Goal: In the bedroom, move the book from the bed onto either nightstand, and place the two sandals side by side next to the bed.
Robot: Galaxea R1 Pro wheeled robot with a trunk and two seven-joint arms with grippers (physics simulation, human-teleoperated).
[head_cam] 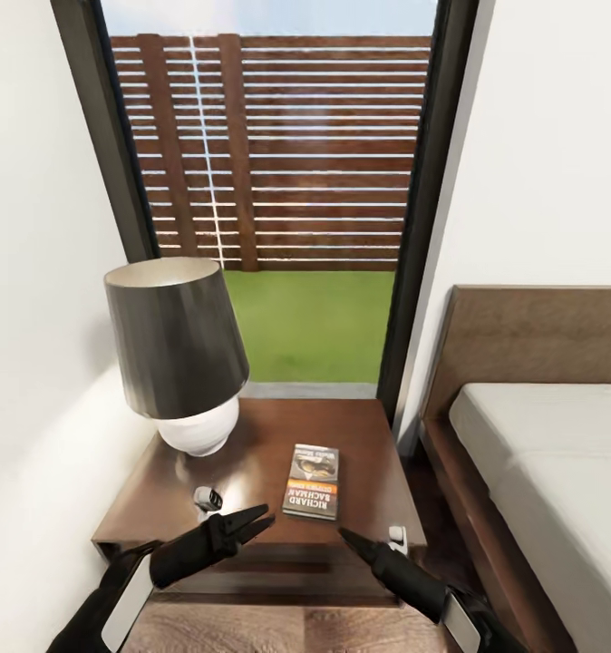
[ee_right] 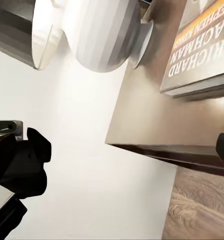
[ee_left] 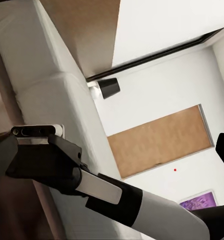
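The book (head_cam: 312,481), a thin paperback with a dark cover and an orange band, lies flat on the nightstand (head_cam: 364,435) near its front edge. In the right wrist view the book (ee_right: 201,50) rests on the nightstand top (ee_right: 146,115), free of any finger. My left gripper (head_cam: 260,519) hovers at the front edge just left of the book, fingers parted and holding nothing. Right of the book, my right gripper (head_cam: 364,540) is open and empty. The bed (head_cam: 559,453) stands to the right. The two sandals are out of view.
A lamp (head_cam: 174,349) with a dark shade and a white base takes up the nightstand's left half. A white wall is close on the left and a tall window stands behind. A narrow gap separates the nightstand from the bed frame (head_cam: 460,472).
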